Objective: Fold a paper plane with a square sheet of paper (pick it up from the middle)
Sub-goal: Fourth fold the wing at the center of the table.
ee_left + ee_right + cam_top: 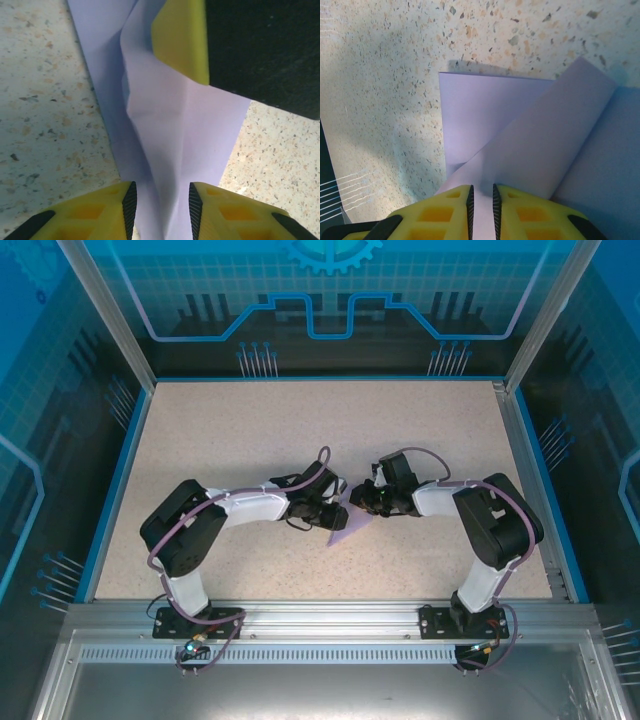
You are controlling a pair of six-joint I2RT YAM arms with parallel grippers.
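The right pincer (482, 194) was nearly closed, its two yellow fingers pinching a lifted flap of the lavender sheet of paper (485, 115). In its wrist view the flap rose from between the pads at 6 o'clock and curled over toward 2 o'clock, above a flat layer of the same sheet lying on the speckled table (250, 430).

The left pincer (162, 202) was partly spread. Its yellow fingers, with black ribbed pads, stood apart at 6 o'clock in its wrist view. A creased band of the sheet ran through the gap between them, and neither pad could be seen pressing on it. From there the paper stretched toward 12 o'clock, buckled along a soft fold. At 1 o'clock one yellow finger (182, 42) of the right pincer and its black body sat over the sheet and hid that corner.

From above, the paper lay near the middle of the table, a little toward 6 o'clock, as a small purple wedge. The left pincer met it at 10 o'clock and the right pincer at 1 o'clock, the two almost tip to tip.

Each arm rose from its base at the near edge, bent at a raised black elbow, and reached low and inward along its white forearm. Blue see-through panels walled the table.
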